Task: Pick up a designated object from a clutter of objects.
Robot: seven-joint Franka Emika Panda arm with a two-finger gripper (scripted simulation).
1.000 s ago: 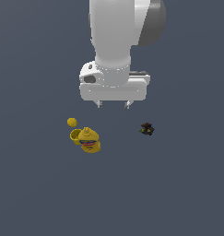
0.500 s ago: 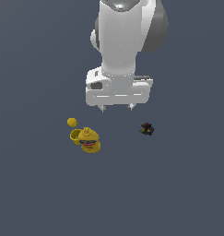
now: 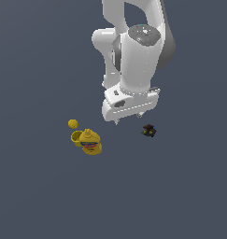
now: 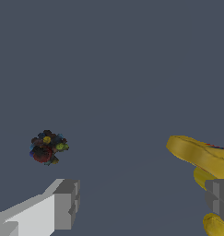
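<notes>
Just off the open, empty claw (image 3: 130, 117), toward the exterior view's right, the tiny dark lumpy thing (image 3: 149, 130) sits alone on the surface (image 3: 35, 196), away from the yellow toy (image 3: 91, 142).

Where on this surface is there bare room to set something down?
Bare floor lies between the dark lumpy thing and the yellow toy, though the gripper hangs over part of it, and below both in the exterior view. Crowded: the toy, yellow cup piece and small yellow ball bunch together.
</notes>
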